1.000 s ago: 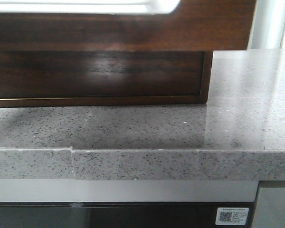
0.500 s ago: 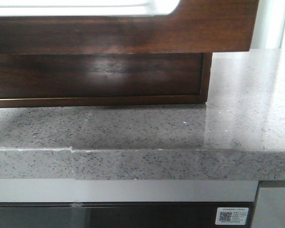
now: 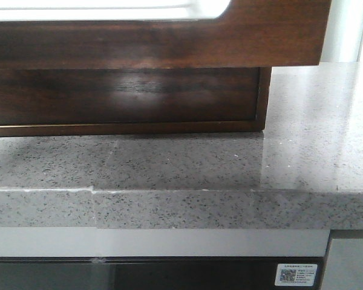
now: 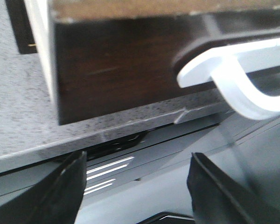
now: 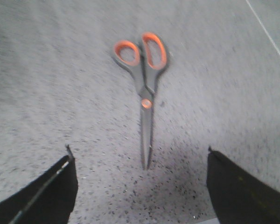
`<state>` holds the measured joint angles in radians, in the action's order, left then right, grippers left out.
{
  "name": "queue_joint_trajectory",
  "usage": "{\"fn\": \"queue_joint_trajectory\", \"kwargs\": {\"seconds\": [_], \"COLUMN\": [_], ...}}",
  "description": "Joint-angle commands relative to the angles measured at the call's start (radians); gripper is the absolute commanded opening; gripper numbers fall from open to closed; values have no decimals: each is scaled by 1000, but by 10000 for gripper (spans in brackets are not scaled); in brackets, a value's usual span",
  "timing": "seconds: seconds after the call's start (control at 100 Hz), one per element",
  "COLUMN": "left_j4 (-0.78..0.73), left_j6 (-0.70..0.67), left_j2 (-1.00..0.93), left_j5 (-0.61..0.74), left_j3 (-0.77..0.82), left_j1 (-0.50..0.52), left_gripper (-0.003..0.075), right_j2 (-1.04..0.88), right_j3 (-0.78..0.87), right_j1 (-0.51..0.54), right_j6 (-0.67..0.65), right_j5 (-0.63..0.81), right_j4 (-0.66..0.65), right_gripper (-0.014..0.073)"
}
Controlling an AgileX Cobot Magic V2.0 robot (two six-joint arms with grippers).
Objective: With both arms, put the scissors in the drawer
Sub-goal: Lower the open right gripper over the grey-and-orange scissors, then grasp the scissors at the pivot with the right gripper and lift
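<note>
While the scissors (image 5: 143,88) lie flat and closed on the speckled counter (image 5: 46,93), blades pointing between the wide-spread, empty fingers of the right gripper (image 5: 139,186), they offer little height to pinch and could slide or pivot. The left gripper (image 4: 135,186), also wide and empty, faces the drawer (image 4: 126,65) front near its white handle; a misjudged hook there risks slipping off.

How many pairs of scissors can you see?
1. The scissors lie closed and flat on the grey speckled countertop, ahead of the open right gripper. Others may lie outside the views.
</note>
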<state>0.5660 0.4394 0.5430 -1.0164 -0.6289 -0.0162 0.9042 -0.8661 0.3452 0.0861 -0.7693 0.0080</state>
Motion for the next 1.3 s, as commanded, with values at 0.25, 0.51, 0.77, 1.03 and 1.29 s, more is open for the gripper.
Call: {"fn": "queue_joint_trajectory", "kwargs": {"seconds": [0.25, 0.51, 0.77, 1.03, 1.29], "left_j4": [-259, -198, -192, -192, -192], "left_j6": [-121, -120, -118, -116, -116], "left_j2": [4, 4, 4, 4, 4], "left_j5": [165, 288, 324, 328, 328], "left_j3": [-107, -118, -118, -118, -118], "left_j1": [-99, -99, -99, -99, -99], "left_gripper": [440, 440, 440, 440, 440], "right_j2": [362, 591, 733, 805, 822], "right_j3": [-208, -385, -508, -570, -574], "right_j1": [73, 73, 73, 73, 71], "right_j6": [48, 111, 167, 199, 206], "right_j5": [-110, -217, -273, -309, -325], "right_j4": [27, 60, 90, 117, 115], "right_gripper": [514, 512, 456, 375, 326]}}
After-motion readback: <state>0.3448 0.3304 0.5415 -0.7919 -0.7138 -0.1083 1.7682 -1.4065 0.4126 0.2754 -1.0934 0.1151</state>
